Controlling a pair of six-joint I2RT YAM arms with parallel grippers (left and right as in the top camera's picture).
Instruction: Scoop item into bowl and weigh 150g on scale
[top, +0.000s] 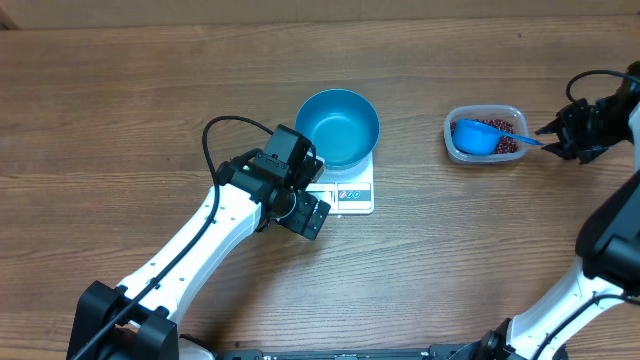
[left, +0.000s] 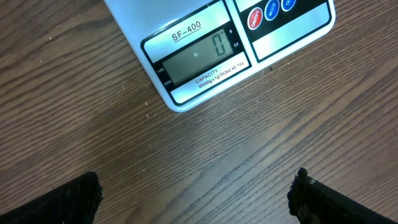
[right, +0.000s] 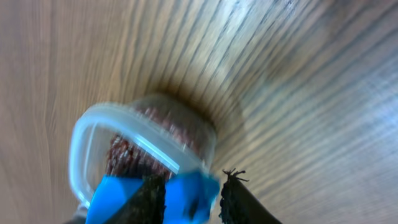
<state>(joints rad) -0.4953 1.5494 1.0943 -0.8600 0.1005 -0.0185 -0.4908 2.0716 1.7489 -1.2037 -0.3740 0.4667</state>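
White-shelled arms (top: 190, 250) with black joints (top: 268, 168), looping black cables (top: 213, 130), black left end effector (left: 196, 196) and right end effector (right: 194, 200).

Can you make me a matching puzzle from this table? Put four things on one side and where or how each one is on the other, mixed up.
Things:
1. bowl
2. scale
3. scoop
4. left end effector

States:
A. lies in the clear tub with the beans
B. stands empty on the scale
C. display reads zero
D. open, over the bare table in front of the scale

Pairs: 1-B, 2-C, 3-A, 4-D
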